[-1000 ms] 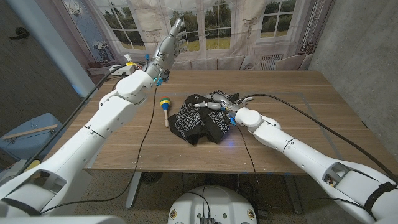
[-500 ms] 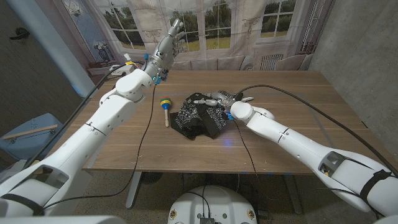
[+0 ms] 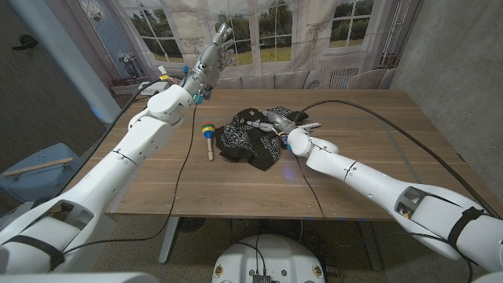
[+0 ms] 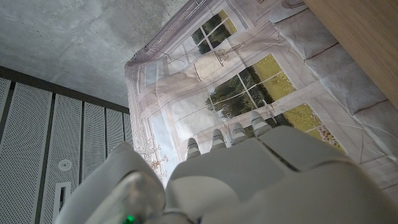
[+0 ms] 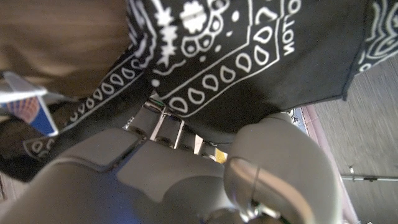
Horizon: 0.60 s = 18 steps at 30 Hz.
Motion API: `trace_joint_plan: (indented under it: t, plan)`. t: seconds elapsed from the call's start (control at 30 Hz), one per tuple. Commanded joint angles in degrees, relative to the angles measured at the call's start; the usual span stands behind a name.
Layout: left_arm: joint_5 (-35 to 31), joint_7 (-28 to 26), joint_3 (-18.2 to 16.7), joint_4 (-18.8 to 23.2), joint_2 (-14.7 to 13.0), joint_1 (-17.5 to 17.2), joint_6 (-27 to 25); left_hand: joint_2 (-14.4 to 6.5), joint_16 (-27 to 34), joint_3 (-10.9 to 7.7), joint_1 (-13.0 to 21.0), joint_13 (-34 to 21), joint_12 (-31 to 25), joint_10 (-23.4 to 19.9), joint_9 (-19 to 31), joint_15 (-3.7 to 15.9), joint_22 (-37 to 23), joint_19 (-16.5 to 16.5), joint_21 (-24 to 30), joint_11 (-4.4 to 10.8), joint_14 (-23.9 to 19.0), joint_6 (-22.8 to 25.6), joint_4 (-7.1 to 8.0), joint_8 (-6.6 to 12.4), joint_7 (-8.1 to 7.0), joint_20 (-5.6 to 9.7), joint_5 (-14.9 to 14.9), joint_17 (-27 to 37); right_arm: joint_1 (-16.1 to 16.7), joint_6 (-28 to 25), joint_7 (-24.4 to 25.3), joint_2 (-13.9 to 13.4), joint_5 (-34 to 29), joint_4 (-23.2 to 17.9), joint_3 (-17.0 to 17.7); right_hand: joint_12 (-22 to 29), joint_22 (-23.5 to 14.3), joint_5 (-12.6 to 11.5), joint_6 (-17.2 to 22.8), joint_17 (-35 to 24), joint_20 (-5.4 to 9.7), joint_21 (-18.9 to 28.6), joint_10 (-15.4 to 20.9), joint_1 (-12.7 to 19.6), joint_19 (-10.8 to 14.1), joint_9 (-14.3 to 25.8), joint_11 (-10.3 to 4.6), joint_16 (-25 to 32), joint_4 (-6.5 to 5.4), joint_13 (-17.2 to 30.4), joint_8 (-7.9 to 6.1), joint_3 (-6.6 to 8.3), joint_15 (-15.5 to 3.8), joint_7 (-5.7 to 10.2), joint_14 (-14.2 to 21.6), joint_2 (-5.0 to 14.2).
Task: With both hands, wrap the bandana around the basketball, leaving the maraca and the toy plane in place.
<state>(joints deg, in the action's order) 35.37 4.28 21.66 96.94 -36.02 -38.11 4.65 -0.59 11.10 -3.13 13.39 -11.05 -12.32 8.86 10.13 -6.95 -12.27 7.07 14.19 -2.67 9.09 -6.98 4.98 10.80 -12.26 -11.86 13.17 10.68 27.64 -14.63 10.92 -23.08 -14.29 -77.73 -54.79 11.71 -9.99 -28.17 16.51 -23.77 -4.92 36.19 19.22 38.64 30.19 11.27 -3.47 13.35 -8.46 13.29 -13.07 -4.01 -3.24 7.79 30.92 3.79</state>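
Note:
The black bandana (image 3: 245, 140) with white paisley print lies bunched in a mound at the table's middle; the basketball is hidden under it. My right hand (image 3: 277, 123) grips the cloth at the mound's far right side, and the bandana (image 5: 249, 68) drapes over its fingers (image 5: 163, 127). A white and blue part of the toy plane (image 5: 26, 104) pokes out beside the cloth. The maraca (image 3: 208, 135), with a yellow, blue and green head and a wooden handle, lies just left of the bandana. My left hand (image 3: 214, 52) is raised high above the table's far left, fingers straight and apart, holding nothing.
The wooden table (image 3: 377, 149) stretches bare to the right and front. A black cable (image 3: 354, 127) runs along my right arm over the table. A window-print curtain (image 4: 249, 81) hangs behind the table.
My right hand has pulled the bandana away from me and to the left. The left hand has stayed raised.

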Motion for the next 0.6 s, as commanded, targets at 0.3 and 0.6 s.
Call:
trace_joint_plan:
  t: [0.3, 0.6]
  plan:
    - [-0.2, 2.7, 1.3, -4.2, 1.3, 2.6, 1.2, -0.9, 0.0, 0.29, 0.4, -0.3, 0.3, 1.4, 0.1, 0.45, -0.1, 0.4, 0.0, 0.21, 0.3, -1.1, -0.15, -0.44, -0.19, -0.29, 0.2, 0.1, -0.1, 13.9, 19.8, 4.1, -11.1, 11.5, -0.9, 1.0, -0.6, -4.0, 34.2, -0.2, 3.66, -11.0, 6.3, -12.3, -16.6, 0.6, -1.64, -1.8, -1.68, 0.5, -8.96, -10.43, -5.11, -3.23, -13.2, 6.09]
    - [-0.3, 2.8, 1.5, -4.0, 1.4, 2.7, 1.2, -1.2, 0.1, 0.22, 0.5, -0.3, 0.2, 1.4, 0.1, 0.56, -0.1, 0.4, 0.0, 0.25, 0.0, -1.4, -0.26, -0.42, -0.22, -0.31, 0.2, 0.0, -1.8, 11.8, 18.8, 4.2, -15.8, 13.1, -3.2, -1.2, -0.4, -6.6, 13.7, 5.8, 4.36, -18.0, -5.3, -9.3, -23.6, -0.2, -4.56, -2.2, 0.32, -0.7, 3.22, -11.28, -4.77, 4.68, -25.1, 6.25]
